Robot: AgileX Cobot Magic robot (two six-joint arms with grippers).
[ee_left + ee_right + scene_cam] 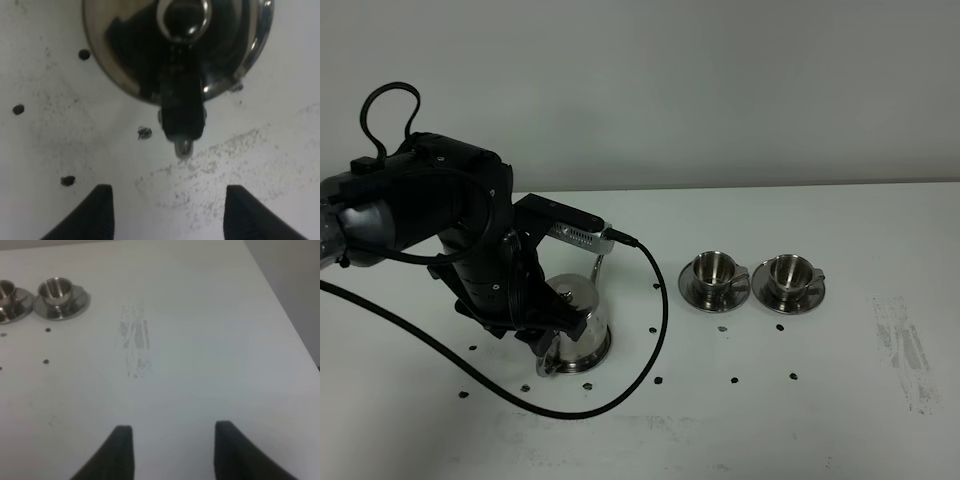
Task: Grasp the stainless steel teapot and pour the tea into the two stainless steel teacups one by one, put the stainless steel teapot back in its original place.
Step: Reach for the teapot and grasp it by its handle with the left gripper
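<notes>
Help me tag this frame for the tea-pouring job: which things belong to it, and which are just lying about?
Job: stainless steel teapot; left teacup; right teacup; left gripper, open beside the teapot.
Lying about: black dots and grey scuffs on the table; black cable; right gripper, open over bare table.

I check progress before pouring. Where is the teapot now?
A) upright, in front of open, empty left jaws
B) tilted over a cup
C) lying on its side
A: the teapot stands upright beyond the left gripper, whose jaws are apart with nothing between.
</notes>
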